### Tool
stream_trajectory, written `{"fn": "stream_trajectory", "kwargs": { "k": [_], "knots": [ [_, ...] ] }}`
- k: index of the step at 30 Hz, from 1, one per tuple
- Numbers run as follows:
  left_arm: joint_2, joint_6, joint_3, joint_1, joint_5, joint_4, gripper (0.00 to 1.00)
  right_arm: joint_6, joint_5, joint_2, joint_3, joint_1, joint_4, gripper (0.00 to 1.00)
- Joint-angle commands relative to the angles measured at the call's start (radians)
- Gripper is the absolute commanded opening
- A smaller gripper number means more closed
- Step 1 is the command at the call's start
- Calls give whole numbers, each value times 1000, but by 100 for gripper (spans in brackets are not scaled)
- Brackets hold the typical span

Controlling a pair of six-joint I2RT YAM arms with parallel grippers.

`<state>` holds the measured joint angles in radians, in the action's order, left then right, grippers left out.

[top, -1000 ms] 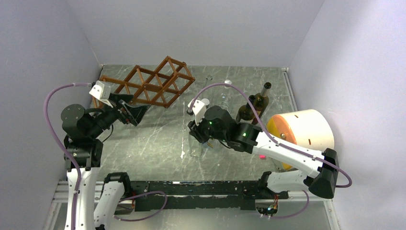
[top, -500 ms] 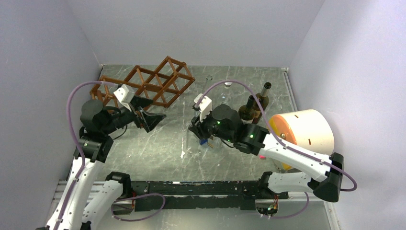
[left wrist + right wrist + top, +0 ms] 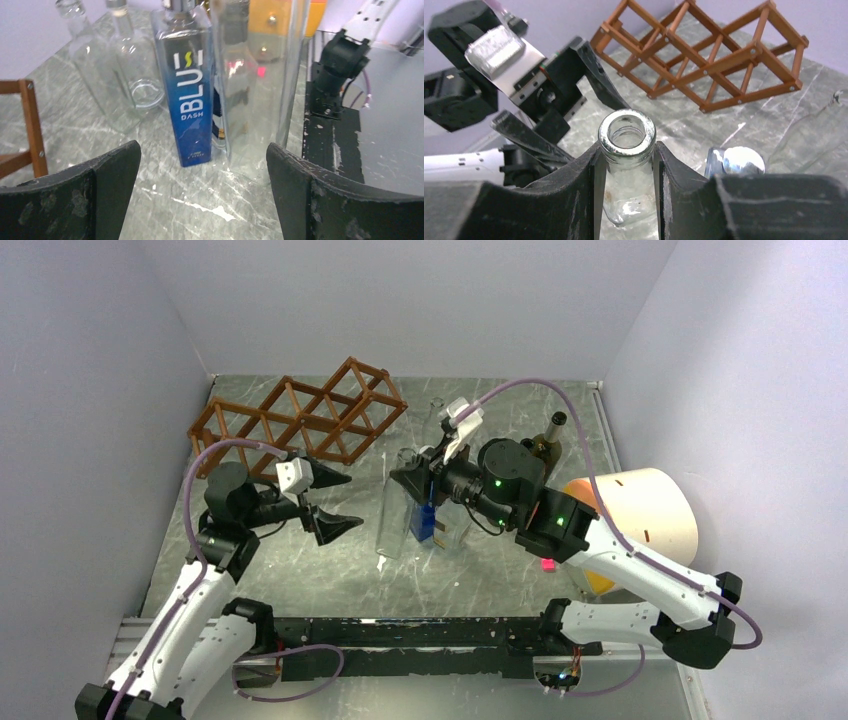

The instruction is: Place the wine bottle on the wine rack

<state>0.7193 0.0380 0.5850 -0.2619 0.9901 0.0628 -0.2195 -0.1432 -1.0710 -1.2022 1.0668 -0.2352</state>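
Grips a clear glass bottle [image 3: 626,200] by the neck with the right gripper [image 3: 415,472], fingers [image 3: 574,175] clenched on either side just under the open, uncapped lip. Looks see-through and empty down its whole length. Leans a little, with the base low over the marbled table [image 3: 330,560] near the middle; cannot tell whether touching the surface. Sits well apart from the wine rack [image 3: 300,420], at the far left of the table, diamond cells open.

Just beside the held bottle, toward the right: a square blue bottle [image 3: 190,100], upright, silver-capped, lettered BLU DASH. Farther back, more clear glass bottles [image 3: 127,65], upright and see-through. Behind the right forearm, a dark bottle [image 3: 548,445], partly hidden. Against the right wall, a cream drum [image 3: 640,505] on its side, orange end facing the middle.

With the right arm, reaches from the near right base diagonally up toward the centre, elbow low and wrist bent over, camera looking at a slant across the bottle's mouth. With the left arm, rises from the near left base and turns inward at the elbow. Points the left gripper [image 3: 330,502] rightward at the cluster of bottles, jaws spread wide and released, holding nothing. Hangs near the held bottle but apart from it, between rack and bottles.
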Motion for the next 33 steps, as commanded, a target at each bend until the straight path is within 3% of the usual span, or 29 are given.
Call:
{"fn": "stream_trajectory", "kwargs": {
  "k": [1,3,13,19,24,26,30,31,33],
  "knots": [
    [94,76,86,-12,185,48,100,-45,-30,-37,-110,2,57,0],
    [139,71,96,-15,221,53,100,-50,-33,-66,-144,2,52,0],
    [263,-148,38,-30,404,399,99,-4,28,-144,-208,2,118,0],
    [275,-124,40,-40,399,367,100,28,81,-134,-163,1,224,0],
    [286,-254,16,-55,396,539,100,41,146,-109,-111,1,322,0],
    [281,-261,10,-57,392,553,93,45,154,-104,-106,2,325,0],
    [247,-184,17,-58,329,461,63,46,154,-89,-91,2,309,0],
    [237,-159,24,-59,305,434,54,45,156,-84,-89,1,300,0],
    [227,-103,57,-57,289,376,23,40,156,-68,-75,2,289,8]
  ]
}}
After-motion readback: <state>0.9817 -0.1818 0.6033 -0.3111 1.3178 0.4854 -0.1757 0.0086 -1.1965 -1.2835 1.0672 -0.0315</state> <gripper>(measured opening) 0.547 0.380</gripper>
